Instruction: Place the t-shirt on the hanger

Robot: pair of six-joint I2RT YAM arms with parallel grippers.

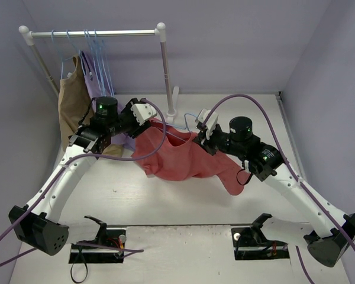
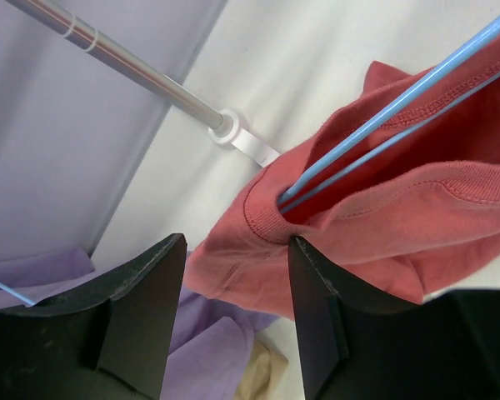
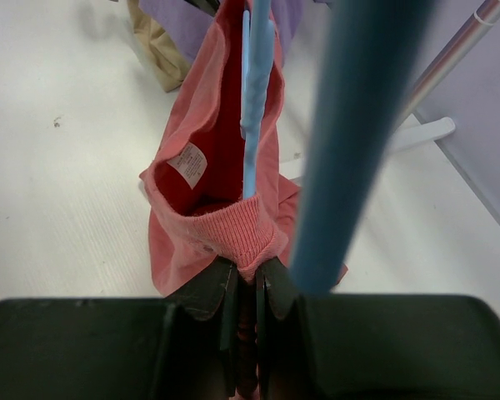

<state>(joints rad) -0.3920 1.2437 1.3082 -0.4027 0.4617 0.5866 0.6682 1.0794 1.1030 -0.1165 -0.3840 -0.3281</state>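
The salmon-red t-shirt [image 1: 180, 157] hangs bunched between my two grippers above the table. A thin light-blue hanger [image 1: 190, 116] runs into its neck opening; its wires show in the left wrist view [image 2: 400, 100] and the right wrist view [image 3: 254, 100]. My right gripper [image 1: 204, 129] is shut on the ribbed collar [image 3: 246, 237] of the t-shirt [image 3: 192, 242]. A blurred blue hanger bar crosses close in front of the right wrist camera. My left gripper [image 1: 144, 112] is partly open [image 2: 233, 250], its jaws about halfway apart. The t-shirt [image 2: 375, 225] lies just beyond them, against the right finger [image 2: 317, 308].
A white clothes rack [image 1: 94, 34] stands at the back left with several light-blue hangers [image 1: 99, 56], a tan garment [image 1: 73, 109] and a lilac garment [image 1: 90, 74]. Its post and foot [image 1: 173, 103] stand behind the t-shirt. Purple walls close in the back and sides.
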